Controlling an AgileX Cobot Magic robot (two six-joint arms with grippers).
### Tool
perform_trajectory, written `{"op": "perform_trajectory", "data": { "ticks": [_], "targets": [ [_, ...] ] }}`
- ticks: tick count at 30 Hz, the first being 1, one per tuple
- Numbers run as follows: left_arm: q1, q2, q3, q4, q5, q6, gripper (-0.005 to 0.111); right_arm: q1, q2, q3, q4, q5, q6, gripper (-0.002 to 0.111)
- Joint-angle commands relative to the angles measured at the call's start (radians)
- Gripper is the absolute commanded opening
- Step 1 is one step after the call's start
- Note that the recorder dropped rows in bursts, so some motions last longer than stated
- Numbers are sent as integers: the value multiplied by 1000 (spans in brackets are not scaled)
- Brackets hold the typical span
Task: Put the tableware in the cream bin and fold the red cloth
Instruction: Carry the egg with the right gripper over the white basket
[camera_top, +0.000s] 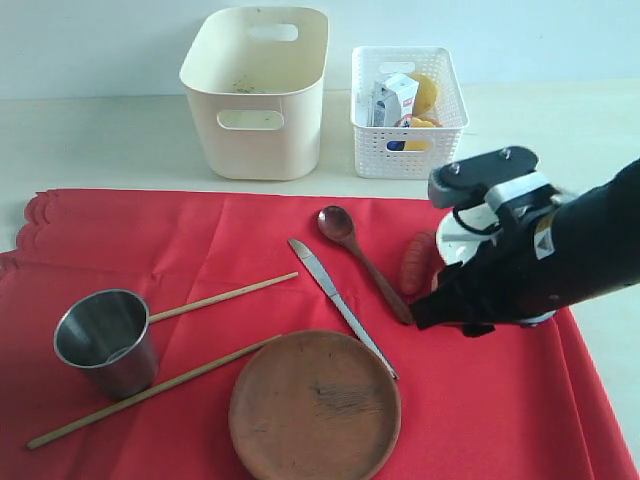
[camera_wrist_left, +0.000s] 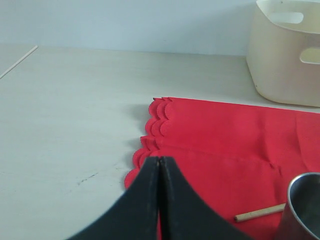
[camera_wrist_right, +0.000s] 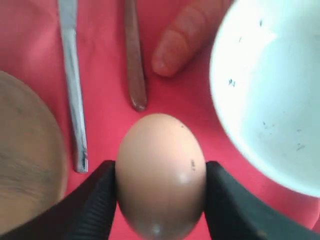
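Observation:
My right gripper (camera_wrist_right: 161, 185) is shut on a brown egg (camera_wrist_right: 161, 172) just above the red cloth (camera_top: 200, 240), beside the pale bowl (camera_wrist_right: 270, 90). In the exterior view the right arm hides most of that bowl (camera_top: 450, 245). On the cloth lie a wooden spoon (camera_top: 360, 258), a metal knife (camera_top: 340, 305), a round brown plate (camera_top: 315, 405), a steel cup (camera_top: 105, 340) and two chopsticks (camera_top: 222, 296). The cream bin (camera_top: 255, 95) stands behind the cloth. My left gripper (camera_wrist_left: 159, 160) is shut and empty over the cloth's scalloped edge (camera_wrist_left: 155, 125); it does not show in the exterior view.
A white lattice basket (camera_top: 408, 110) with a milk carton and yellow food stands right of the cream bin. A reddish sausage-shaped item (camera_top: 417, 262) lies on the cloth between the spoon and the bowl. Bare pale table (camera_wrist_left: 75, 100) extends left of the cloth.

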Motion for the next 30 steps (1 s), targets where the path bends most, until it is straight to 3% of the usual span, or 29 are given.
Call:
{"op": "perform_trajectory", "data": {
  "ticks": [1, 6, 10, 19, 30],
  "targets": [
    [-7, -6, 3, -1, -7, 0, 0, 0, -159, -24, 72, -61, -73, 0],
    [-7, -6, 3, -1, -7, 0, 0, 0, -220, -100, -33, -225, -75, 0],
    [-7, -6, 3, -1, -7, 0, 0, -43, -162, -203, -94, -252, -75, 0],
    [-7, -6, 3, -1, -7, 0, 0, -225, 216, -496, -93, -250, -71, 0],
    [-7, -6, 3, -1, -7, 0, 0, -264, 636, -899, -89, -178, 0, 0]
  ]
}}
